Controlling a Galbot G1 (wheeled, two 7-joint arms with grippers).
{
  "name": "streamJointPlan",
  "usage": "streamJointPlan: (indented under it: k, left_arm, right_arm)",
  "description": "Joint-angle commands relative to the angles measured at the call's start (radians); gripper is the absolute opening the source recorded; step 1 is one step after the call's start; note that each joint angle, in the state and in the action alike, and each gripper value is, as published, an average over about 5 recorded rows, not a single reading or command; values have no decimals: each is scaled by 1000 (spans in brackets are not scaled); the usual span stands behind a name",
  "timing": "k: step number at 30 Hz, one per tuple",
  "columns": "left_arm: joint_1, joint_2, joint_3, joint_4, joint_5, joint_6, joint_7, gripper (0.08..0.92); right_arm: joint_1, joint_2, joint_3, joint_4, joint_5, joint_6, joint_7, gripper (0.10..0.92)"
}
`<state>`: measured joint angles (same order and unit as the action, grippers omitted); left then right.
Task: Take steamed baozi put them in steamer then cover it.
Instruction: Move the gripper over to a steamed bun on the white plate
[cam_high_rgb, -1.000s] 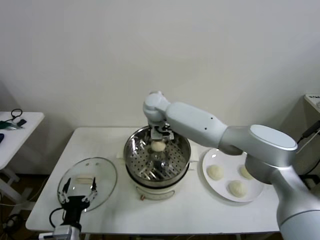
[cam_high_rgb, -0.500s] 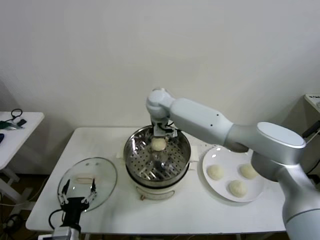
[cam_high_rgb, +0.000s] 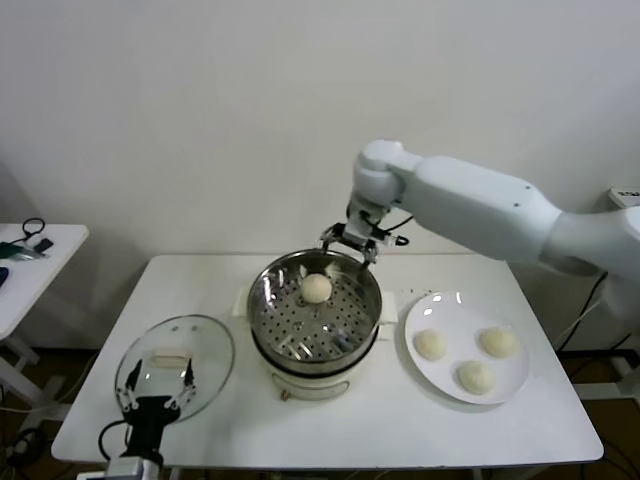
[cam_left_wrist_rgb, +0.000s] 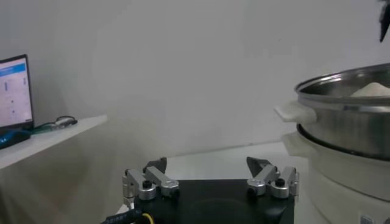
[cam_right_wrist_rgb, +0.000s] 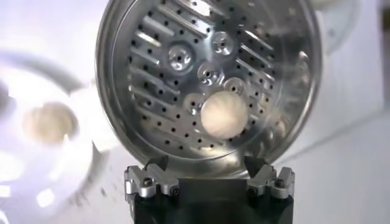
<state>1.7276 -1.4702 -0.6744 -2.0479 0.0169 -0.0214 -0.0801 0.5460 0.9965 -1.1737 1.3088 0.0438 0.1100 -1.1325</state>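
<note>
**One bun in the pot, three on the plate, both claws empty**

The steamer (cam_high_rgb: 315, 320) stands in the middle of the desk (cam_high_rgb: 330, 420), its steel pot uncovered. One steamed baozi (cam_high_rgb: 317, 288) lies on the perforated tray (cam_high_rgb: 300, 325) inside, toward the pot's far wall; the right wrist view shows it (cam_right_wrist_rgb: 224, 114) resting alone on the holes.

The right claw (cam_high_rgb: 348, 245) hangs above the far rim of the pot, toward the desk's back edge, clear of the bun. Its fingers (cam_right_wrist_rgb: 148, 179) are spread wide with nothing between them.

Three more baozi (cam_high_rgb: 431, 344) sit on a round white plate (cam_high_rgb: 425, 375) just beside the steamer, toward the desk's right edge. They lie apart from one another.

The cover (cam_high_rgb: 175, 365), a clear glass lid with a cream bar handle (cam_high_rgb: 169, 358), lies flat near the desk's front left corner, apart from the steamer.

The left claw (cam_high_rgb: 157, 397) waits raised at the desk's front edge, by the near rim of the lid. Its fingers (cam_left_wrist_rgb: 149, 182) stand wide and empty, and its own camera sees the steamer's side (cam_left_wrist_rgb: 347, 131) across the desk.

A second small table (cam_high_rgb: 25, 265) stands beyond the desk's left edge.
</note>
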Motion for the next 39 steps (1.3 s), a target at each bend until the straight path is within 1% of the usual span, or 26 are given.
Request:
streamJointPlan:
  k: [1,5,12,19,26,39]
  left_arm:
    - [5,4,2,-6,1,-1,-1,823]
    - [13,5,1,-10,2,-2,-2,823]
    - [32,-1,-2,-22,3,-8,-4,823]
    - [44,-1,-10,-26,2,-11,-5,823]
    - [44,-6,-12,-19,1,-12,-13,823]
    - [36,-9,-15,0,-2,-9,-17,823]
  right_arm:
    - [-13,-284,-67,103,344,-394,71,823]
    - [-118,-352,8,99,354,-410,22,823]
    - [-291,-380,115,22,236,-388,1,823]
    - [-434,-336,199,-88,131,-350,-5,823]
    - [-503,-276,236,-169,68,-331,-9,823]
    - [-541,-177,260,-249,39,-314,5,823]
